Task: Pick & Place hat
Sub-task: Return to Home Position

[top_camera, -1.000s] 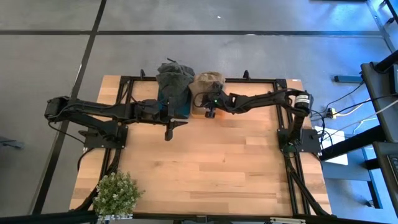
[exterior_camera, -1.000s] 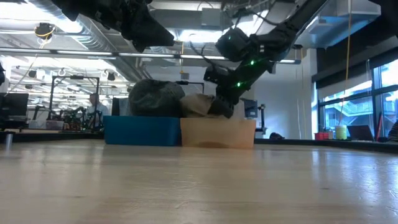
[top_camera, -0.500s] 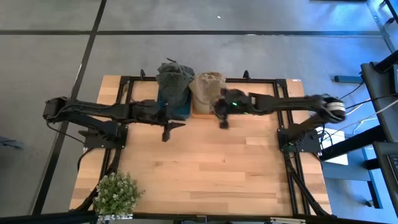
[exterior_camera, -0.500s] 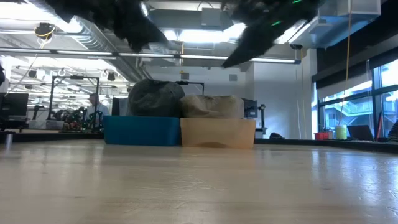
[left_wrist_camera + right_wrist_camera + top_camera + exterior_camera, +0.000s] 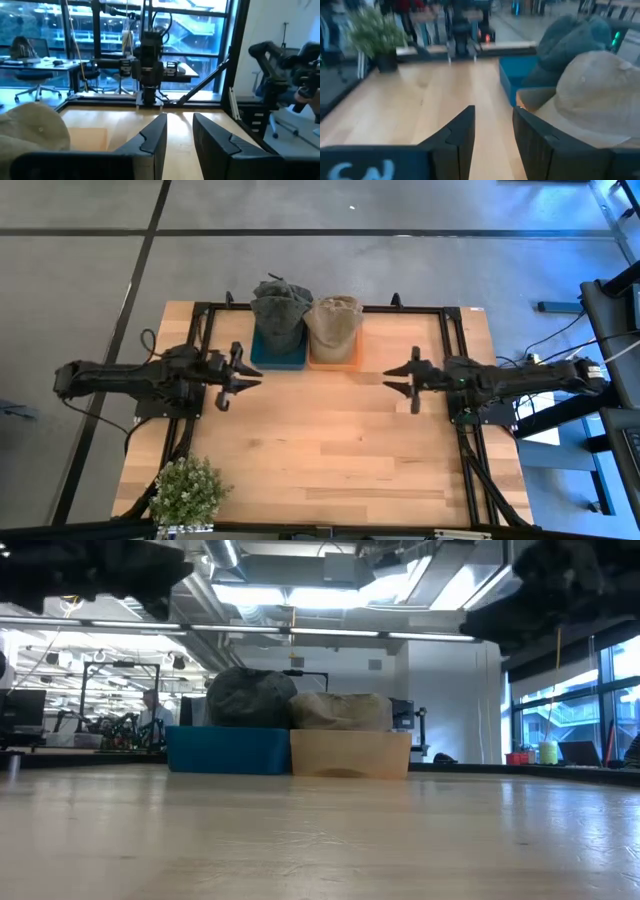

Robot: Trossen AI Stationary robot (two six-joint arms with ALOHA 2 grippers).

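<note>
Two hats sit on two boxes at the table's far edge. The dark green hat (image 5: 278, 308) (image 5: 250, 696) rests on the blue box (image 5: 228, 750). The tan hat (image 5: 333, 320) (image 5: 597, 100) rests on the tan box (image 5: 350, 753). My left gripper (image 5: 250, 375) (image 5: 180, 135) hovers open above the table's left side, level and pointing right. My right gripper (image 5: 392, 378) (image 5: 492, 135) hovers open on the right side, level and pointing left. Neither is near the hats.
A potted plant (image 5: 188, 490) (image 5: 375, 32) stands at the near left corner. A black frame (image 5: 420, 308) runs along the far edge and both sides of the table. The bare wood (image 5: 330, 440) stretches between the grippers and toward the near edge.
My right gripper has drawn back from the tan hat, toward the table's right edge and a little nearer. My left gripper has pulled away from the blue box toward the left edge. Both hats have stayed on their boxes.
</note>
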